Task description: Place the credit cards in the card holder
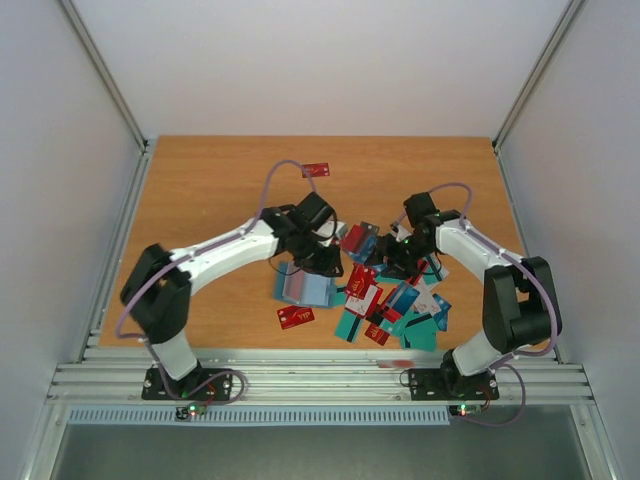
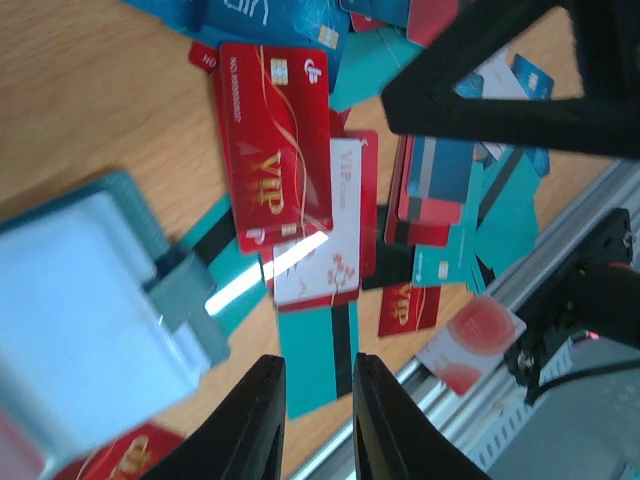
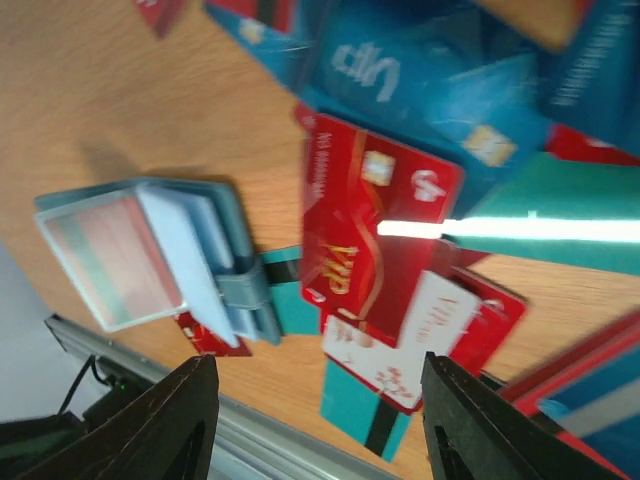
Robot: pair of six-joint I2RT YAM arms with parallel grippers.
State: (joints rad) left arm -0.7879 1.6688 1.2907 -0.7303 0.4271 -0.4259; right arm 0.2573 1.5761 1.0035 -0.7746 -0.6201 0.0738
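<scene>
The card holder (image 1: 305, 287) lies open on the table, teal-blue with pale inner pockets; it shows at the left of the left wrist view (image 2: 80, 300) and of the right wrist view (image 3: 140, 255). The credit cards (image 1: 392, 300) lie in a loose pile to its right, red, teal, blue and white. A red VIP card (image 2: 270, 150) lies on top of the pile, also seen in the right wrist view (image 3: 370, 230). My left gripper (image 1: 325, 258) hovers above the holder's right edge, jaws slightly apart and empty (image 2: 315, 375). My right gripper (image 1: 385, 262) hovers over the pile, about half open and empty (image 3: 320, 400).
A lone red card (image 1: 316, 169) lies far back on the table. Another red card (image 1: 295, 317) lies in front of the holder. The metal rail (image 1: 320, 375) runs along the near table edge. The right arm's black body (image 2: 500, 80) hangs close to my left gripper.
</scene>
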